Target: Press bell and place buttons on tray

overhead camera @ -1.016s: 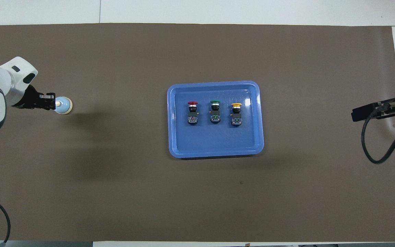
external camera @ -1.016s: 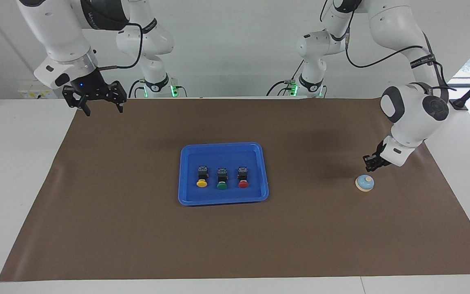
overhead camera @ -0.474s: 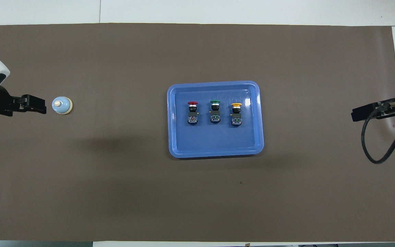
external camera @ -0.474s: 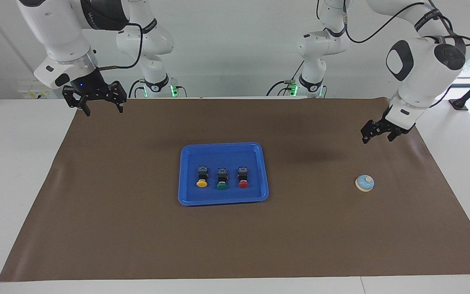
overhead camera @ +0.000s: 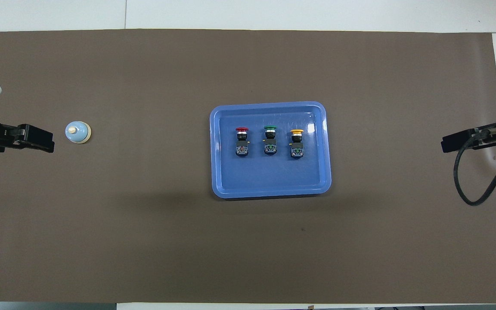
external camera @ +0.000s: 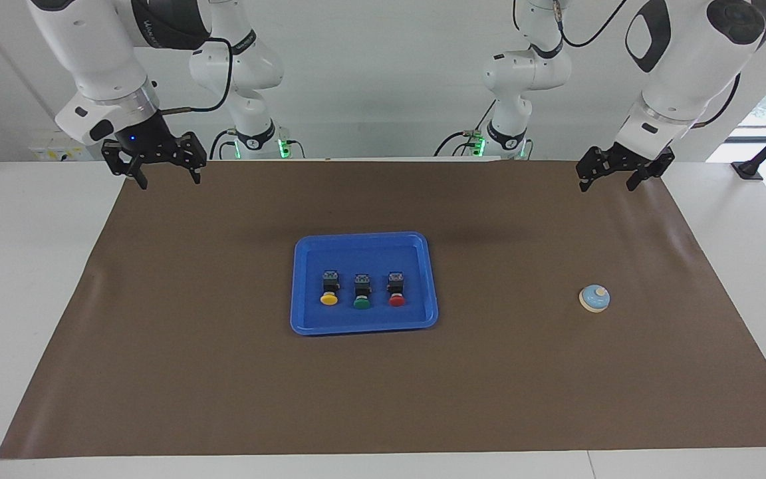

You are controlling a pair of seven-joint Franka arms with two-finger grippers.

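The bell point(external camera: 594, 298) point(overhead camera: 77, 132), light blue with a cream knob, stands alone on the brown mat toward the left arm's end. The blue tray point(external camera: 363, 326) point(overhead camera: 269, 193) lies mid-table. On it, in a row, lie the yellow button point(external camera: 329, 299) point(overhead camera: 296, 131), the green button point(external camera: 361, 303) point(overhead camera: 270, 127) and the red button point(external camera: 396, 300) point(overhead camera: 242, 129). My left gripper point(external camera: 606, 186) point(overhead camera: 41, 138) hangs open and empty, raised over the mat's edge by the robots, well clear of the bell. My right gripper point(external camera: 170, 183) point(overhead camera: 450, 144) waits open and empty over its own corner of the mat.
The brown mat point(external camera: 223, 386) covers most of the white table. A black cable point(overhead camera: 467, 189) loops off the right arm over the mat's end. A black stand point(external camera: 765, 156) sits off the mat past the left arm.
The left gripper, down by the bell a second ago, has opened, lifted and drawn back toward the robots' edge. The bell, tray, buttons and right arm have not moved.
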